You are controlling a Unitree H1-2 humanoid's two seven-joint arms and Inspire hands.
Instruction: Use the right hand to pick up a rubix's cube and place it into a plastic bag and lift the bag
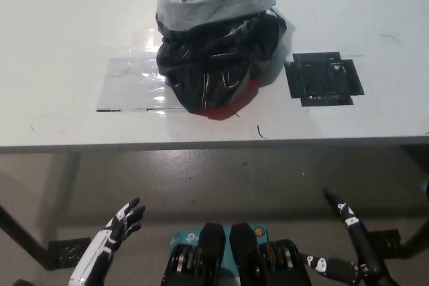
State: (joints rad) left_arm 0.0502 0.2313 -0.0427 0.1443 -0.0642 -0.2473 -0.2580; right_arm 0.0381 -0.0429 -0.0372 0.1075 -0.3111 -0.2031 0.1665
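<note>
On the white table [60, 25] a black plastic bag [214, 65] slumps mid-surface, mouth open for loading; no Rubik's cube shows. Both hands hang below the near edge, left hand [119, 222] and right hand [345, 236], fingers spread, holding nothing.

My left hand [119, 222], lower left: white, held low, fingers spread, holding nothing. My right hand [343, 239], lower right: black, held low, fingers apart and pointing upward, likewise holding nothing.

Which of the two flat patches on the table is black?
The square tape patch right of the black plastic bag; the left patch is clear, shiny film.
</note>
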